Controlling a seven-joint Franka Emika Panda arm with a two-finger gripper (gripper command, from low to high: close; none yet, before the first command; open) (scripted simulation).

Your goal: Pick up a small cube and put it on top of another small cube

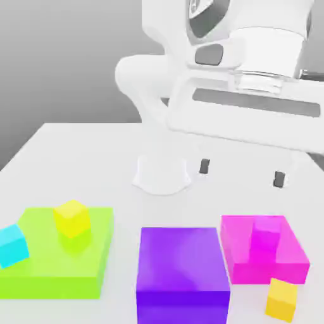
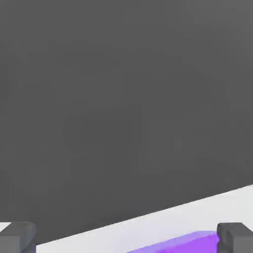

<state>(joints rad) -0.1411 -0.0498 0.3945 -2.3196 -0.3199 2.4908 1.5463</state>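
Gripper hangs above the white table, fingers spread wide apart, nothing between them. It sits high over the front part of the table, near the purple block and magenta slab, well clear of every cube. In the hand view the two pads frame a strip of the table's edge and a sliver of the purple block, so the hand looks aimed down near the table's front edge, not at a cube yet.

Small cubes: a yellow cube rests on top of the green slab near the front left corner in the exterior view; a cyan cube rests on top of that slab, at its left side; a magenta cube sits on the magenta slab toward the front right; an orange-yellow cube stands on the table just in front of that slab, near the front right corner.

Judgement: task not started, no cube picked. The wide opening suits a top-down grab. The orange-yellow cube looks the easiest pick, free on all sides; the raised cubes make natural stacking targets. Next move calls for moving the hand over one cube and lowering it.
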